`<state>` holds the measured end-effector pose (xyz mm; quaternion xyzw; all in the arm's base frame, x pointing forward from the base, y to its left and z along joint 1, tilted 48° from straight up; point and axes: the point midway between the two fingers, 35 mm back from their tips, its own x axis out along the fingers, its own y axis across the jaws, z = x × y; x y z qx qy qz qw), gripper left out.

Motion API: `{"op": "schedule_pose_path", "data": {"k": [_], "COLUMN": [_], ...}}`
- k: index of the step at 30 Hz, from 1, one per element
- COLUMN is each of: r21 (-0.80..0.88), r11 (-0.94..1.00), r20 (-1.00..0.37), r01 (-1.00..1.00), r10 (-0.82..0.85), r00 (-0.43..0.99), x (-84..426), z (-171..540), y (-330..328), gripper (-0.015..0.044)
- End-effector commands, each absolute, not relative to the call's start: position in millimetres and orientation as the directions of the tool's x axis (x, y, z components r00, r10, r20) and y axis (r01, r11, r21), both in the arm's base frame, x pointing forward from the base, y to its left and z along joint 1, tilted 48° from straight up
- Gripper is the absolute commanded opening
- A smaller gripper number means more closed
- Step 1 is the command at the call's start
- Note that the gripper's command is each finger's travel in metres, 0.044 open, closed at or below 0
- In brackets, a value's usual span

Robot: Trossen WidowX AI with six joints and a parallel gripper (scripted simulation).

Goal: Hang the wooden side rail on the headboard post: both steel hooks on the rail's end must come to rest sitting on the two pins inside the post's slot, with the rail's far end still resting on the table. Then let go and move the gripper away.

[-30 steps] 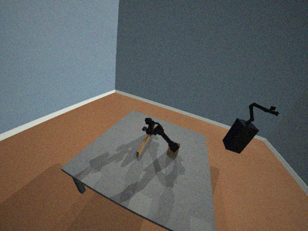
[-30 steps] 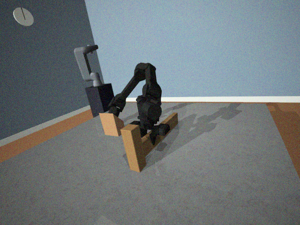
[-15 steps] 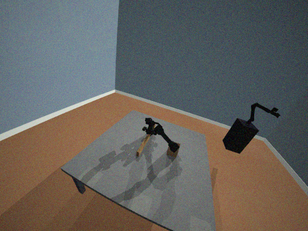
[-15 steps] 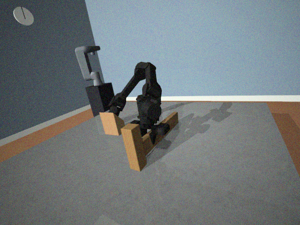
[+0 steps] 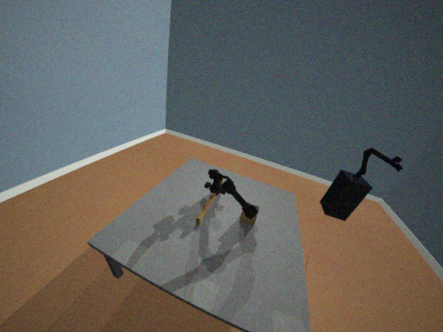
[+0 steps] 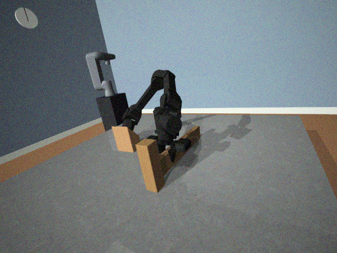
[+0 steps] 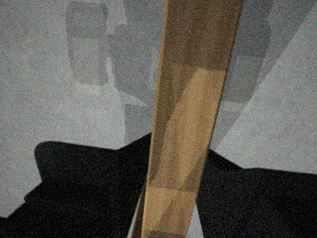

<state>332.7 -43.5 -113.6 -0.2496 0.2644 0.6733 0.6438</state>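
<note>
The wooden side rail (image 5: 206,208) (image 6: 194,135) (image 7: 190,114) runs lengthwise away from the headboard post. The post (image 6: 148,166) stands upright on the table in the exterior view. The rail's near end is right behind the post, low down. The hooks, slot and pins are hidden, so I cannot tell whether the hooks sit on the pins. The rail's far end is low, at or close to the table; contact is not clear. My gripper (image 6: 167,153) (image 7: 170,139) is shut on the rail near its post end, one finger on each side.
The grey table (image 5: 142,228) (image 6: 95,212) carries everything. A wooden block (image 5: 247,220) (image 6: 124,139) is at my arm's base, to the left of the post in the exterior view. Off the table, another arm stands on a black pedestal (image 5: 345,196) (image 6: 112,108).
</note>
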Motion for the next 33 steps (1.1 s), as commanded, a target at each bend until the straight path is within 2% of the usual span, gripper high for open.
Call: {"op": "schedule_pose_path", "data": {"k": [1, 33], "r21": [0.03, 0.03], "r11": [-0.026, -0.026], "r20": [-0.682, -0.682], "r01": [-0.999, -0.999], "r10": [0.73, 0.73], "r00": [-0.039, -0.039], "x": [333.8, 333.6], "z": [-114.2, -117.8], "y": [-46.3, -42.4], "gripper": [0.0, 0.0]}}
